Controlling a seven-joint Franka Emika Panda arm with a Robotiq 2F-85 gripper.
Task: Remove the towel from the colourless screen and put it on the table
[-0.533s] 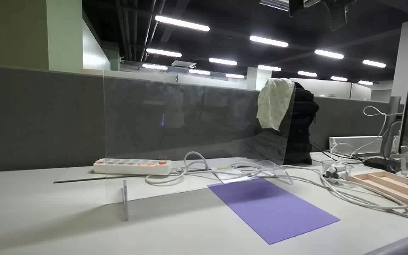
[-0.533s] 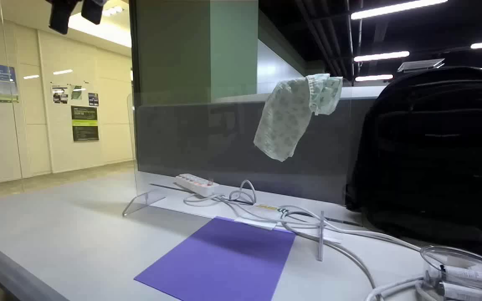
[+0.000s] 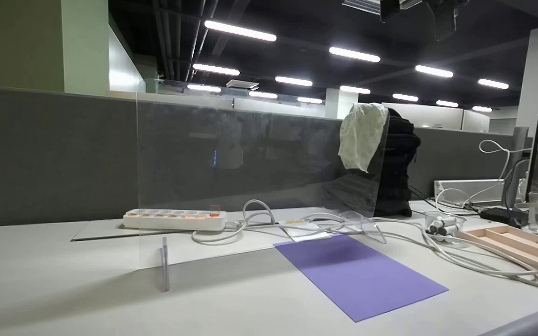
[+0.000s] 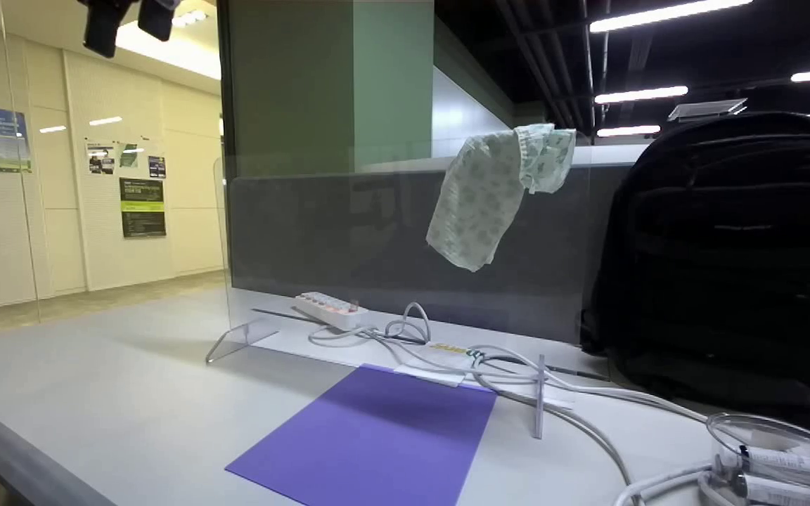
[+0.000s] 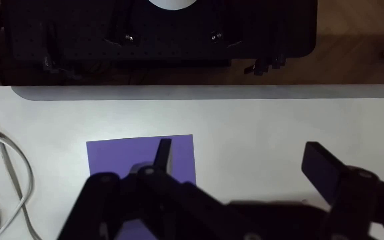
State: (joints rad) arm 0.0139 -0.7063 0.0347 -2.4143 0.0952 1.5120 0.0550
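The towel [image 3: 364, 135] is a cream, patterned cloth draped over the top edge of the colourless screen [image 3: 259, 154], near one end. In an exterior view the towel [image 4: 479, 200] hangs with a short folded flap at its top. The clear screen [image 4: 335, 246] stands upright on small clear feet on the pale table [image 3: 87, 294]. My gripper [image 5: 239, 143] is open and empty, its two dark fingers wide apart high above the table. Its fingertips show at the top of both exterior views [image 3: 416, 25] [image 4: 129, 39], apart from the towel. The towel is out of the wrist view.
A purple mat [image 3: 362, 280] lies in front of the screen. A white power strip [image 3: 175, 220] and cables lie behind it. A black backpack [image 4: 735, 267] stands behind the towel's end. A clear cup [image 3: 444, 226] and a wooden tray [image 3: 526, 247] are at the side.
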